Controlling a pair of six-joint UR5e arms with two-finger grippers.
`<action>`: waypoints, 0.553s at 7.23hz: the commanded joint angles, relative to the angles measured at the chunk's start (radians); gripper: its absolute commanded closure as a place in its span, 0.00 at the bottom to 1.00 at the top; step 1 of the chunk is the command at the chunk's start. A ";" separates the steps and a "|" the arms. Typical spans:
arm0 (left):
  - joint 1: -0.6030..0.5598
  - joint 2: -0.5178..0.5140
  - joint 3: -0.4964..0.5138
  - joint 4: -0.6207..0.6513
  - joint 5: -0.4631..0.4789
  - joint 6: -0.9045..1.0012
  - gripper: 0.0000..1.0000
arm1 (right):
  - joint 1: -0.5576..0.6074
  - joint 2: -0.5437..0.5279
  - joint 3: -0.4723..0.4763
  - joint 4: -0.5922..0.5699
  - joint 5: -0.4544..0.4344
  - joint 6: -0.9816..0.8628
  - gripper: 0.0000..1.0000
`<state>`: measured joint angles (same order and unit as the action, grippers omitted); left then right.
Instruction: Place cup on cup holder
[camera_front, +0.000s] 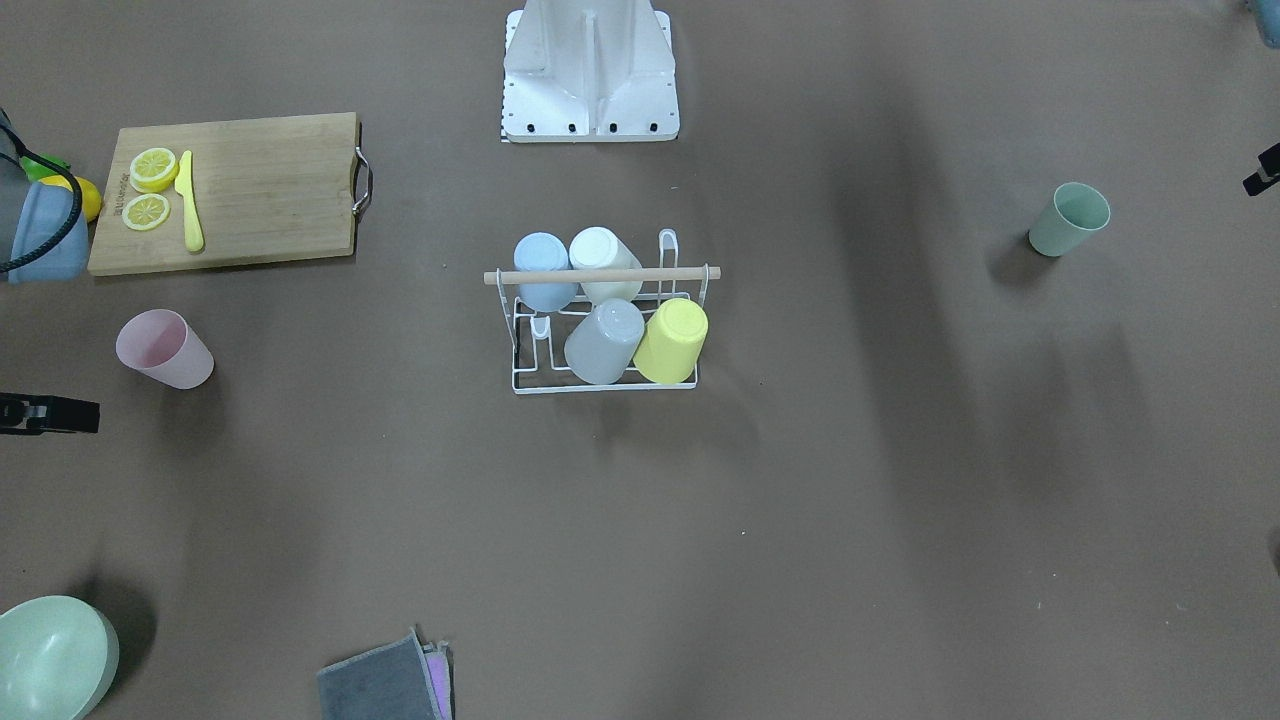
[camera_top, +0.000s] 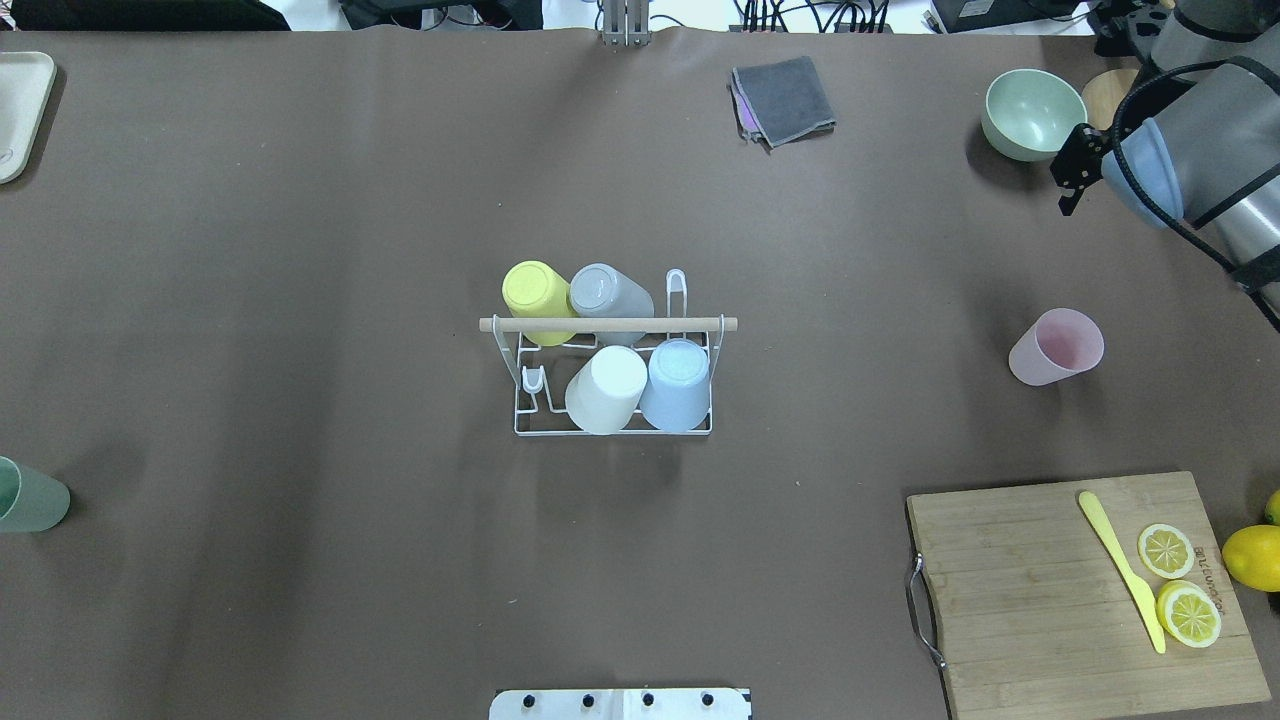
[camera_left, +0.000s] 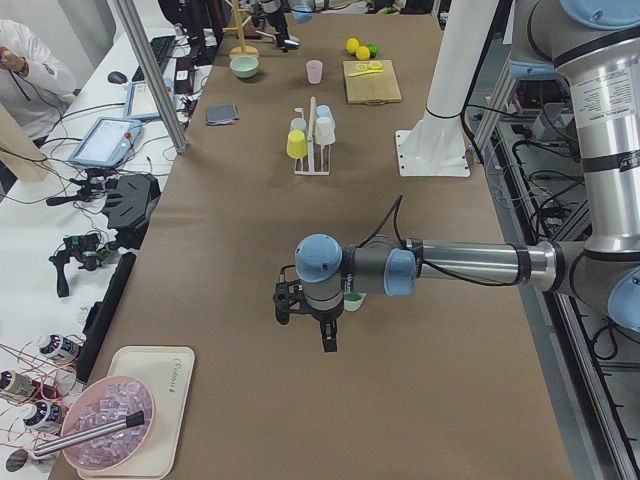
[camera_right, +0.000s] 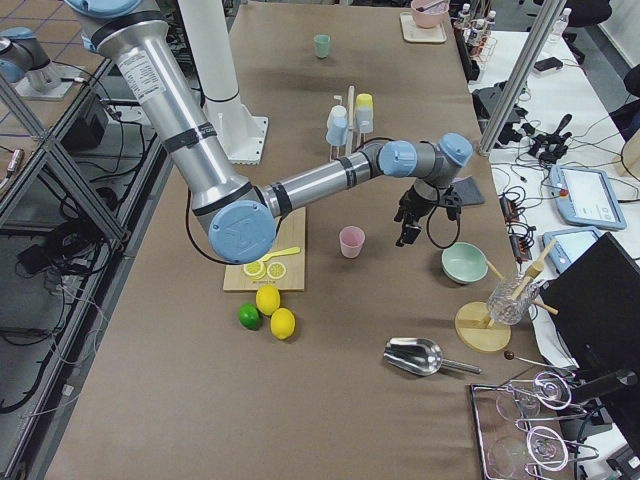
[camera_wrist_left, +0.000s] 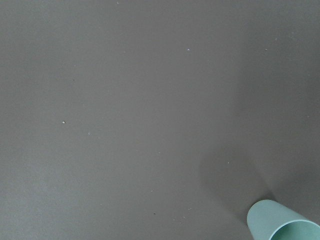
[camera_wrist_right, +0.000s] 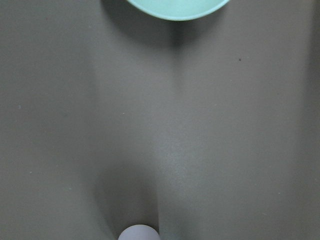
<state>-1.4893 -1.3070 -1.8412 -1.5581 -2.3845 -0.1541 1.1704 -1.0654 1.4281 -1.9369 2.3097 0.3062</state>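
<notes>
The white wire cup holder (camera_front: 520, 378) with a wooden rod (camera_top: 608, 324) stands mid-table and carries yellow (camera_top: 538, 290), grey (camera_top: 608, 292), white (camera_top: 606, 390) and blue (camera_top: 678, 384) cups upside down. A pink cup (camera_top: 1055, 347) stands upright on the robot's right, with my right gripper (camera_top: 1072, 180) above the table between it and the green bowl. A green cup (camera_front: 1070, 220) stands upright on the robot's left, with my left gripper (camera_left: 328, 340) hanging just beside it. Neither wrist view shows fingers. Both grippers are open.
A wooden cutting board (camera_top: 1040, 600) with lemon slices (camera_top: 1165, 550) and a yellow knife (camera_top: 1120, 570) lies at the near right, with lemons (camera_top: 1255, 555) beside it. A green bowl (camera_top: 1032, 112) and a grey cloth (camera_top: 785, 98) lie at the far side. The robot base (camera_front: 590, 70) is behind the holder.
</notes>
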 joint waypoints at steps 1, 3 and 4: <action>0.001 0.012 0.019 0.000 -0.001 0.005 0.02 | -0.012 0.031 -0.092 -0.019 0.081 -0.144 0.00; 0.001 0.009 0.020 0.000 0.001 0.005 0.02 | -0.027 0.091 -0.211 -0.045 0.147 -0.220 0.00; 0.001 0.015 0.020 -0.003 0.001 0.007 0.02 | -0.040 0.123 -0.260 -0.087 0.149 -0.267 0.00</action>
<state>-1.4880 -1.2954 -1.8213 -1.5592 -2.3840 -0.1485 1.1450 -0.9837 1.2399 -1.9832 2.4374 0.0961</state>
